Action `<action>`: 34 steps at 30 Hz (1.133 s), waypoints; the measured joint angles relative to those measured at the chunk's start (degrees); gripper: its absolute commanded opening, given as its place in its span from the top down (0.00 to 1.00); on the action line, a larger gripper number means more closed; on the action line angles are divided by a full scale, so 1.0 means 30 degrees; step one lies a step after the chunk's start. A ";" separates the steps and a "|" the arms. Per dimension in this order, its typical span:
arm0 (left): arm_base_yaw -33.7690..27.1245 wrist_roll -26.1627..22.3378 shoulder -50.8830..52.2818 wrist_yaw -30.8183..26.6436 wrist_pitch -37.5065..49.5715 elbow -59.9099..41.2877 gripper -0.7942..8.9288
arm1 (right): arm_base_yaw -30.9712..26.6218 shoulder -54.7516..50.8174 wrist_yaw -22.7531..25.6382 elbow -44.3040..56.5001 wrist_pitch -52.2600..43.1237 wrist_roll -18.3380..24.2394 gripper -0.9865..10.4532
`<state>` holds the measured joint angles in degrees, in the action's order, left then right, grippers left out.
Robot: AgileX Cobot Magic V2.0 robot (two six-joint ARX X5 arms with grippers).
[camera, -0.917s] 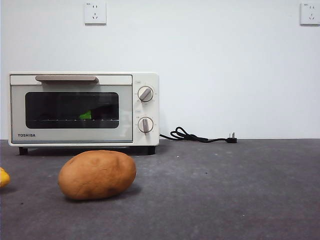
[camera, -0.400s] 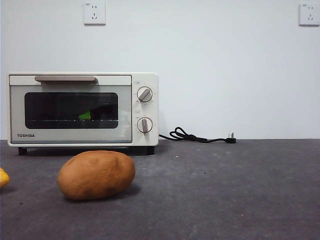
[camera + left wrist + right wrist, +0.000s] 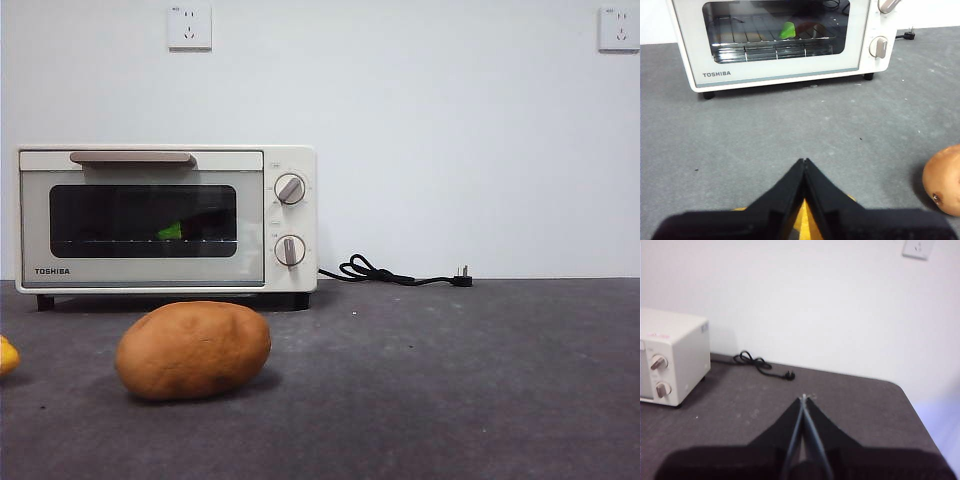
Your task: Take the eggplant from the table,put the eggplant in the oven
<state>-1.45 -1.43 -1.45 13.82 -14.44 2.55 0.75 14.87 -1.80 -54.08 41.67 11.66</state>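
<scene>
Looking through the shut glass door of the oven (image 3: 165, 218), at the table's (image 3: 450, 380) far left, we see the eggplant (image 3: 790, 30) on the wire rack (image 3: 775, 47). Our left gripper (image 3: 804, 162) and right gripper (image 3: 804, 398) hover empty, jaws pressed together. A potato (image 3: 193, 349) lies before the oven.

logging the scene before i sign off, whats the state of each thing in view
oven: door shut, standing at the back of the table
eggplant: inside the oven on the wire rack, green cap showing through the glass
potato: lying loose on the table in front of the oven
power cord: unplugged, coiled on the table beside the oven
left hand: shut, empty, above the table
right hand: shut, empty, away from the oven
</scene>
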 measured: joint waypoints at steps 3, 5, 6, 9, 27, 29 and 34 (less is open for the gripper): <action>0.0000 0.0000 -0.0015 0.0000 0.0000 0.0000 0.92 | -0.0007 -0.0801 -0.0058 0.2980 -0.2310 -0.0007 0.91; 0.0000 0.0000 -0.0015 0.0000 0.0000 0.0000 0.92 | -0.0007 -0.1304 -0.0058 0.4918 -0.3869 -0.0029 0.91; 0.0000 0.0000 -0.0015 0.0000 0.0000 0.0000 0.92 | -0.0007 -0.1566 -0.0058 0.5887 -0.4612 -0.0102 0.91; 0.0000 0.0000 -0.0015 0.0000 0.0000 0.0000 0.92 | -0.0007 -0.2280 -0.0058 0.8480 -0.6856 -0.0539 0.91; 0.0000 0.0000 -0.0255 0.0000 0.0007 0.0000 0.92 | -0.0007 -0.4758 -0.0058 1.5934 -0.9275 -0.1195 0.91; 0.0000 0.0000 -0.0291 0.0000 0.0007 0.0000 0.92 | -0.0007 -0.4758 -0.0058 1.6189 -0.9267 -0.1253 0.91; 0.0000 0.0000 -0.0357 0.0000 0.0007 0.0000 0.92 | -0.0007 -0.4758 -0.0058 1.6633 -0.9275 -0.1311 0.91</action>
<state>-1.45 -1.43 -2.52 13.82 -14.41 2.55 0.73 0.60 -1.98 -4.19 13.85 7.73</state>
